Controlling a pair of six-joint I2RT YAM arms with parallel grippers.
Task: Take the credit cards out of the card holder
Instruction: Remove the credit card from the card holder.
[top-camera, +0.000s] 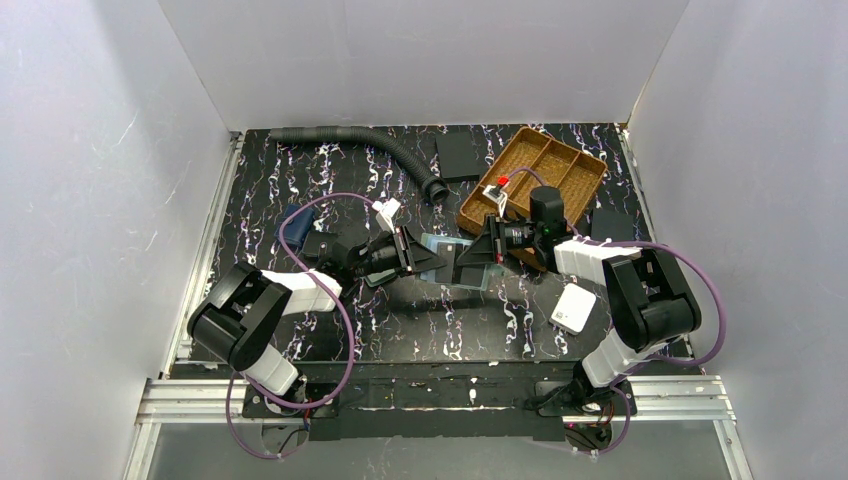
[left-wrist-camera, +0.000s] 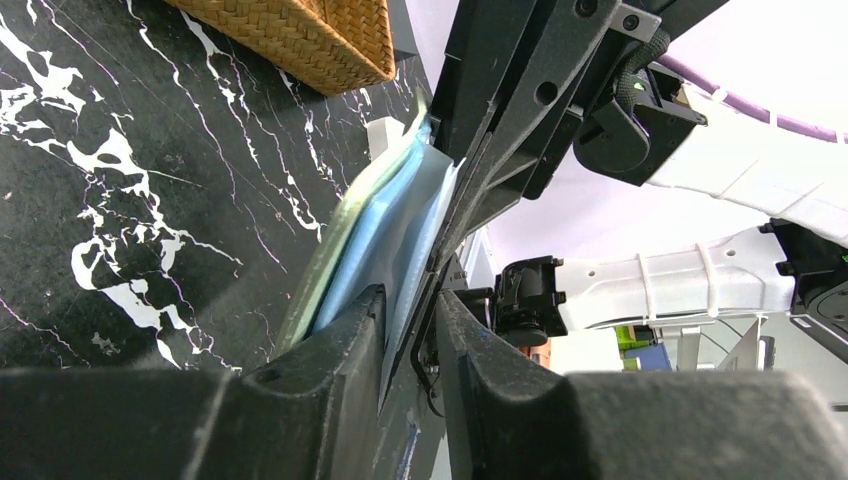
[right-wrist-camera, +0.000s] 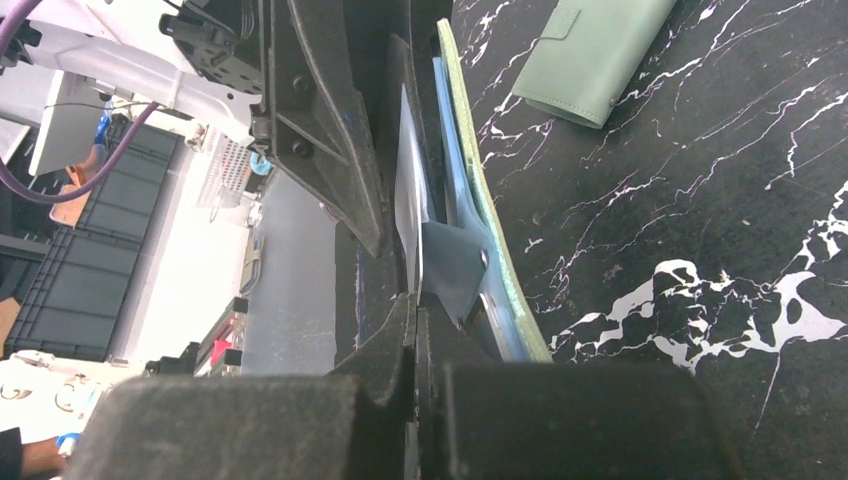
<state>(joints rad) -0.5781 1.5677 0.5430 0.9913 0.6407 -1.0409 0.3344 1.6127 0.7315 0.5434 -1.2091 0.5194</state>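
Top view: card holder (top-camera: 447, 262) held up mid-table between left gripper (top-camera: 408, 252) and right gripper (top-camera: 482, 248). Woven compartment tray (top-camera: 560, 160) far right, ribbed black hose (top-camera: 370, 145) far left, white square box (top-camera: 573, 307) near right.

Left wrist: jaws narrowly apart around the holder's pale-blue lining.

Right wrist: jaws pressed together on a thin pale sheet of lining, edge-on beside the holder's sage-green cover. Second green wallet (right-wrist-camera: 590, 55) lies flat on the marbled table (right-wrist-camera: 700, 200).

The left gripper (top-camera: 425, 258) and the right gripper (top-camera: 478, 255) meet over the open card holder (top-camera: 438, 244); a wicker tray (top-camera: 545, 150) lies just behind them.
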